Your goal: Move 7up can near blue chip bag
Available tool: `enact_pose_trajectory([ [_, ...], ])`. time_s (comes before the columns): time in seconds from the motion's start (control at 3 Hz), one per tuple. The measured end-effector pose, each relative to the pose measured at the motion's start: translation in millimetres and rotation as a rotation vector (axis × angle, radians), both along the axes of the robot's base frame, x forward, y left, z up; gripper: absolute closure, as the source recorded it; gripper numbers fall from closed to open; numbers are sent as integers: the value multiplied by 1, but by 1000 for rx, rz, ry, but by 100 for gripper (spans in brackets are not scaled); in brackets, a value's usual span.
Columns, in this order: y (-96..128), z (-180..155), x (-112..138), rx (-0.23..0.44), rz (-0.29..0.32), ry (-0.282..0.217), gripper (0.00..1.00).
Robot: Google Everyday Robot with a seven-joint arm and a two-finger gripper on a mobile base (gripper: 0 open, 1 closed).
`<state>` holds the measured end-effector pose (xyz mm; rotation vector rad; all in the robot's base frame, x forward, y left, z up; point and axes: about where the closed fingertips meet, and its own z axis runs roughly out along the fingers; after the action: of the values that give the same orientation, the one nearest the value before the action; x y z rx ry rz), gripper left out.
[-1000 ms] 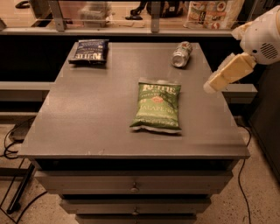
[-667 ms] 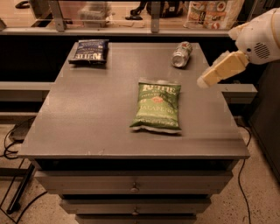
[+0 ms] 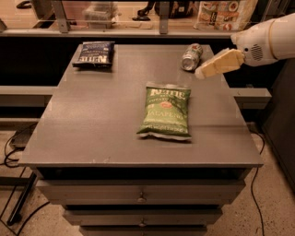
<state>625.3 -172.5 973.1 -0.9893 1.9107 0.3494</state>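
The 7up can (image 3: 191, 56) lies on its side at the back right of the grey table (image 3: 101, 120), its silver end facing me. The blue chip bag (image 3: 95, 53) lies flat at the back left corner, far from the can. My gripper (image 3: 201, 72) reaches in from the right on a white arm, its cream fingers pointing left and down. Its tip hangs just right of and in front of the can, above the table.
A larger green jalapeno chip bag (image 3: 166, 110) lies in the middle of the table. A counter with a rail and packaged goods (image 3: 221, 14) runs behind the table. Drawers (image 3: 140, 196) sit below the front edge. Cables lie on the floor at left.
My gripper has moved left toward the can. The can and both bags have not moved.
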Motion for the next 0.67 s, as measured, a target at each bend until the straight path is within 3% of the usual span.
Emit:
enact_pose_trajectory([
  [0.33, 0, -14, 27, 37, -32, 13, 0],
  [0.67, 2, -28, 55, 28, -56, 16, 0],
])
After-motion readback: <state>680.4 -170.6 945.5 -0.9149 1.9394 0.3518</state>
